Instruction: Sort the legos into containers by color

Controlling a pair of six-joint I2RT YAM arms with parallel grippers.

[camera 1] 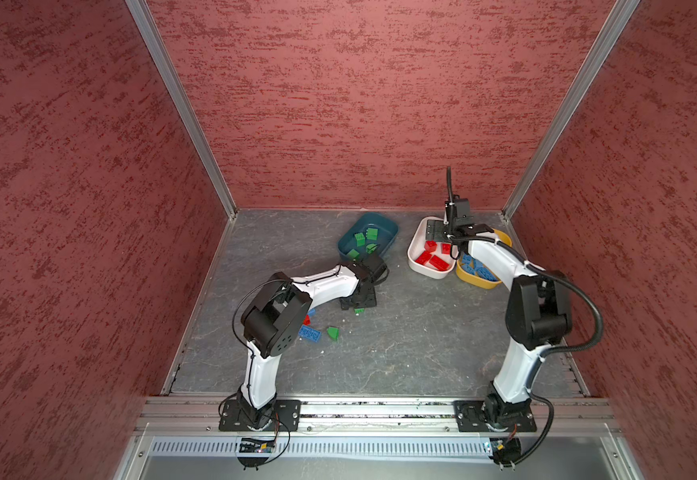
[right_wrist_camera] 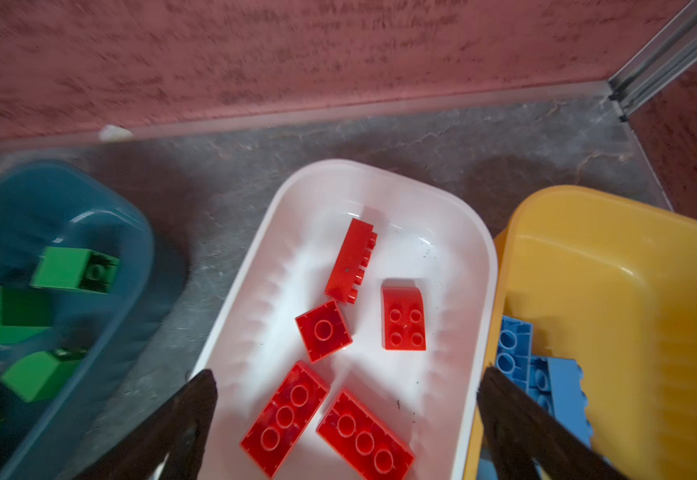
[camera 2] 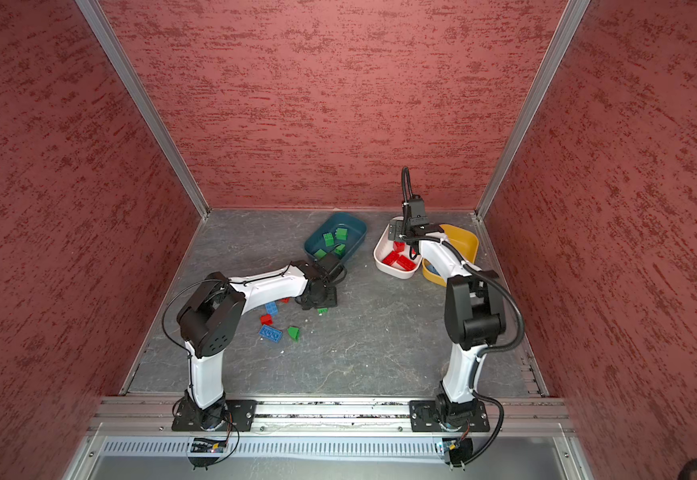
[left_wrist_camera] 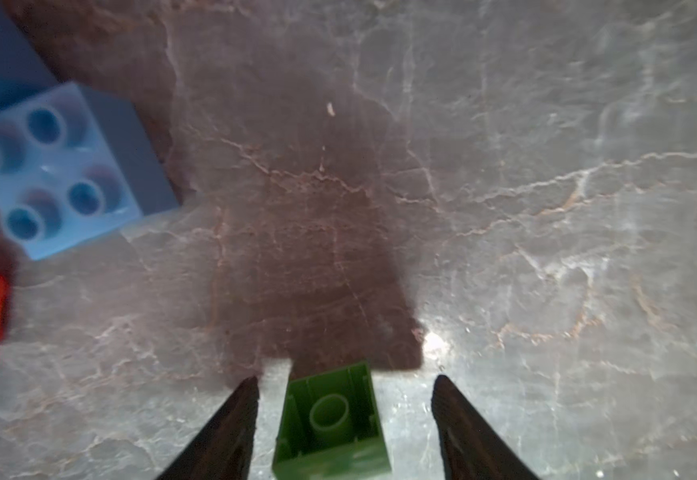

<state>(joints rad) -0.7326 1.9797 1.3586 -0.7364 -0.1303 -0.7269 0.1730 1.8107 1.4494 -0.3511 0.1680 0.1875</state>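
At the left of the grey marbled table [camera 1: 400,353], beside the left arm's elbow, lie loose legos: a flat blue plate [camera 2: 270,333], a blue brick [camera 2: 271,308], a red brick [camera 2: 266,319] and a green wedge [camera 2: 293,333]. Just right of them the left gripper [left_wrist_camera: 346,379] points down at the table, its 2 fingers spread on either side of a green brick [left_wrist_camera: 332,419] whose hollow underside faces the wrist camera. A gap shows on each side, so nothing is pinched. Behind it stands the teal tub [camera 1: 390,232] with 4 green legos [camera 1: 359,239]. Further right the white tub [right_wrist_camera: 380,170] holds 5 red legos [right_wrist_camera: 402,320], and the right gripper [right_wrist_camera: 348,372] hangs above it, fingers wide apart and empty. Set against its right side, the yellow tub [right_wrist_camera: 629,249] holds blue legos [right_wrist_camera: 517,349]. Any lettering on the studs is too blurred to read
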